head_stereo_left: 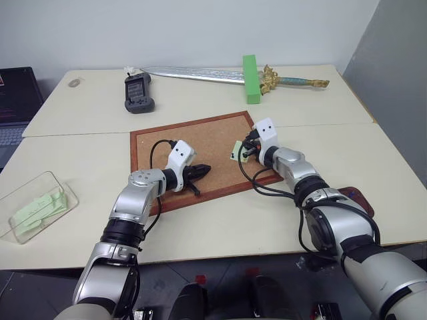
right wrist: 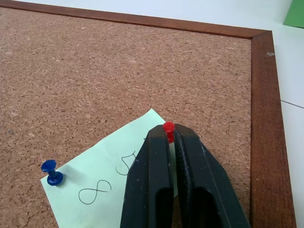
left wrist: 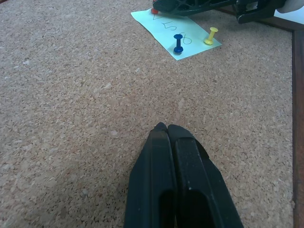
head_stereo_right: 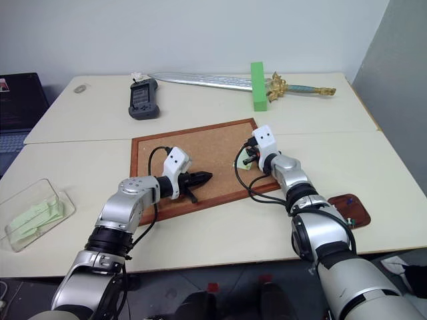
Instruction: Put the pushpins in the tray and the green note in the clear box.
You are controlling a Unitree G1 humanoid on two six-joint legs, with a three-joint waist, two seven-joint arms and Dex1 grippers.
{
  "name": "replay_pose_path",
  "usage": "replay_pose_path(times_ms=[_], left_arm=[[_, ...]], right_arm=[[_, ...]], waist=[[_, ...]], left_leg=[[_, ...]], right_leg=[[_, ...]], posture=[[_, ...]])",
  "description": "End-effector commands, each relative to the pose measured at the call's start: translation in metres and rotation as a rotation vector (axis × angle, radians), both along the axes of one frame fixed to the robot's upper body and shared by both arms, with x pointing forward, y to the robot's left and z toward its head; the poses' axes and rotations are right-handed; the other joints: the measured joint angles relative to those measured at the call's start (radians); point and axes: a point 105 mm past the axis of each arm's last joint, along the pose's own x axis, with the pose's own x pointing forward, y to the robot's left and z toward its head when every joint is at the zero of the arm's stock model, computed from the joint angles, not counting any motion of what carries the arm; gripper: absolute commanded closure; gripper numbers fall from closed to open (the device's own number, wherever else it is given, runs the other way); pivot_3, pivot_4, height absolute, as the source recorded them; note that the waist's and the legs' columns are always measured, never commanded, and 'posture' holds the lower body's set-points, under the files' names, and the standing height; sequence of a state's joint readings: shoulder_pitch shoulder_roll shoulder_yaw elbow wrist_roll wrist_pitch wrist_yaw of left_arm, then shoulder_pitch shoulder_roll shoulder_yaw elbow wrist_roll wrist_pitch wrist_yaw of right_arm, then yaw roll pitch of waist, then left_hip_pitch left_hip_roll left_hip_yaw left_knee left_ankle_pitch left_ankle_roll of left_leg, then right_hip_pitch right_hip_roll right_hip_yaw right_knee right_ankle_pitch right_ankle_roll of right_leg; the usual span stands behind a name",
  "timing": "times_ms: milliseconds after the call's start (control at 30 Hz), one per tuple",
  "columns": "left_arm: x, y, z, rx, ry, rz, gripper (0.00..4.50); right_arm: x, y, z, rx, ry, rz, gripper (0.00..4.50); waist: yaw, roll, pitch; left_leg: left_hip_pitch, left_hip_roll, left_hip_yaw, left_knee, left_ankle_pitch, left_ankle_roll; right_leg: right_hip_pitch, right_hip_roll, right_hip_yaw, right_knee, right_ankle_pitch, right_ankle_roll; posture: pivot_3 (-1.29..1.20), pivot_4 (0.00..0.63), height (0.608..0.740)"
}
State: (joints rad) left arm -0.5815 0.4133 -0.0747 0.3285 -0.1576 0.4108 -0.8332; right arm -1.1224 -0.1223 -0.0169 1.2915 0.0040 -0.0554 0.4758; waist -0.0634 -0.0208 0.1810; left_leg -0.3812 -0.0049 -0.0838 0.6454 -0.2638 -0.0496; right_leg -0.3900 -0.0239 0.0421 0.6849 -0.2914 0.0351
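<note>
The green note (right wrist: 95,187) lies on the corkboard (head_stereo_left: 200,137), held there by a blue pushpin (right wrist: 52,172), a yellow one (left wrist: 211,36) and a red pushpin (right wrist: 168,129). My right gripper (right wrist: 168,135) is shut on the red pushpin's head at the note's corner. My left gripper (left wrist: 166,127) is shut on nothing and hovers low over bare cork, short of the note. The dark reddish tray (head_stereo_right: 350,211) sits near the table's front right edge. At the front left stands the clear box (head_stereo_left: 20,190), with pale green slips inside.
A bright green block (head_stereo_left: 251,79) and an ornate sword (head_stereo_left: 200,75) lie at the back of the table. A dark handheld device (head_stereo_left: 139,93) sits back left. A laptop (head_stereo_left: 13,100) is off the table's left side.
</note>
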Motion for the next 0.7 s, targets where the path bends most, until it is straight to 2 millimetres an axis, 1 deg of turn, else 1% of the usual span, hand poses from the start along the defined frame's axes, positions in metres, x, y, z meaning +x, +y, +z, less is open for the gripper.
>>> replay_pose_path(times_ms=[33,300,700], left_arm=[[-0.002,0.003,-0.005,0.013,0.019,0.010,4.50],[-0.003,0.003,-0.006,0.015,0.021,0.011,4.50],[-0.003,0.000,-0.008,0.017,0.027,0.000,4.50]], right_arm=[[0.005,0.002,0.019,0.012,-0.055,0.000,4.41],[0.004,0.005,0.029,0.060,-0.092,0.033,4.41],[0.003,0.000,0.030,0.036,-0.115,0.043,4.41]], waist=[[0.000,0.000,0.000],[0.000,0.000,0.000],[0.000,0.000,0.000]], left_leg=[[0.000,0.000,0.000,0.000,0.000,0.000],[0.000,0.000,0.000,0.000,0.000,0.000],[0.000,0.000,0.000,0.000,0.000,0.000]], right_leg=[[0.000,0.000,0.000,0.000,0.000,0.000],[0.000,0.000,0.000,0.000,0.000,0.000],[0.000,0.000,0.000,0.000,0.000,0.000]], posture=[[0.00,0.150,0.740],[0.00,0.150,0.740],[0.00,0.150,0.740]])
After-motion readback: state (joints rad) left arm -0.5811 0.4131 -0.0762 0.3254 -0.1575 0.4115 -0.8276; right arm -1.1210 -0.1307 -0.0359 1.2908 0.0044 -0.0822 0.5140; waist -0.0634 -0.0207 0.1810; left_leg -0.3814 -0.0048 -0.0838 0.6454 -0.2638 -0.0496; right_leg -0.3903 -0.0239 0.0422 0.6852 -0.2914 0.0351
